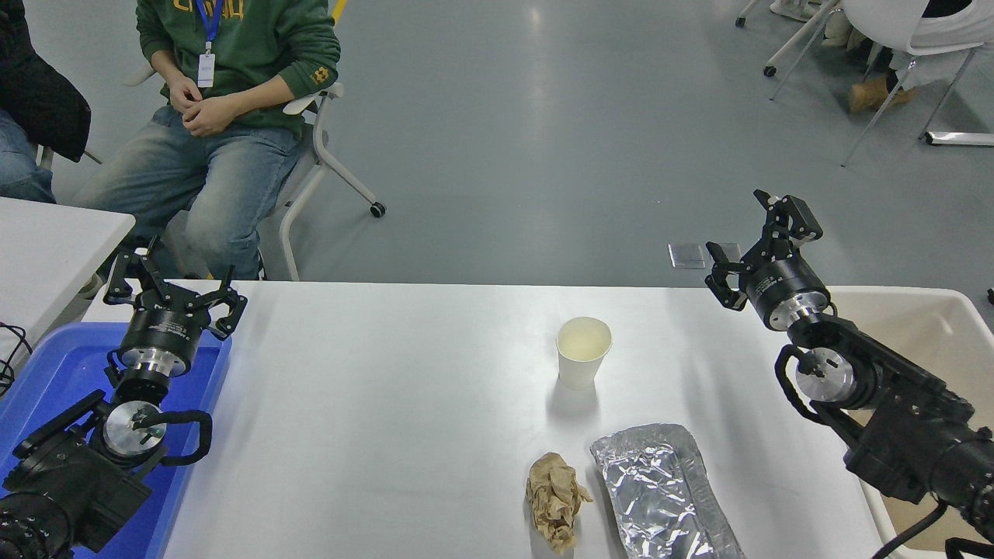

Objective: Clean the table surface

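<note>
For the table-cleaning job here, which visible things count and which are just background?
Part of the job:
table surface
paper cup
crumpled brown paper
foil sheet
right gripper, open, raised
blue tray and white bin, likely drop-offs

Just around:
left gripper, parked over the tray
seated person
chairs
smaller table

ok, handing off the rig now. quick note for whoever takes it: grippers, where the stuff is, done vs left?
Left gripper: open, empty, parked over the blue tray at the table's left edge.
Right gripper: open, empty, raised at the far right edge, beside the white bin.
On the table: paper cup upright mid-table; crumpled brown paper and foil sheet side by side at the near edge, right of centre.
Done: nothing cleared that shows.
Left: all three items.
</note>
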Motion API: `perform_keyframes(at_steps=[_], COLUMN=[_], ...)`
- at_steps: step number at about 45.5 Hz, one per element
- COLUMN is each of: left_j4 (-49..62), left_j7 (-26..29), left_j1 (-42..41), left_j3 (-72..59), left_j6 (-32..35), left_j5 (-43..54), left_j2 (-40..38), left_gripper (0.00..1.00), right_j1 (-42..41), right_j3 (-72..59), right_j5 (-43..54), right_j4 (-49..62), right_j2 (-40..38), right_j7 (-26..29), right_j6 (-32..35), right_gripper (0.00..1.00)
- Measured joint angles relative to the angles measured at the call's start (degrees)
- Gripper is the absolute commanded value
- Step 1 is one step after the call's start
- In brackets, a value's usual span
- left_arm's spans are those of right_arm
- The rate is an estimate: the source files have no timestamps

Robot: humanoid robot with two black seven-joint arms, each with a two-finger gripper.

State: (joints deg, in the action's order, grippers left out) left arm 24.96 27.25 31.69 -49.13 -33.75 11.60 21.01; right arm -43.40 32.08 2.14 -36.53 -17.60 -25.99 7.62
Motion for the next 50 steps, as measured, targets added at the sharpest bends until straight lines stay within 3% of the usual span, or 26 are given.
perform_keyframes(at_steps=[25,50], left_j4=[0.0,0.0], left_j7=[0.0,0.0], left_j1=[0.0,0.0], left_j3=[0.0,0.0], left_j6=[0.0,0.0], left_j5=[0.0,0.0], left_j2=[0.0,0.0], left_gripper=[1.0,1.0], right_j1=[-6.2,-21.5], right_j3=[-12.6,-37.3], right_j5=[12.4,23.5], right_j4=[-7.4,-9.6], right_j2=[-4.3,-5.1], right_j7=[2.6,5.6], right_j6=[0.4,1.6], right_gripper=[1.0,1.0])
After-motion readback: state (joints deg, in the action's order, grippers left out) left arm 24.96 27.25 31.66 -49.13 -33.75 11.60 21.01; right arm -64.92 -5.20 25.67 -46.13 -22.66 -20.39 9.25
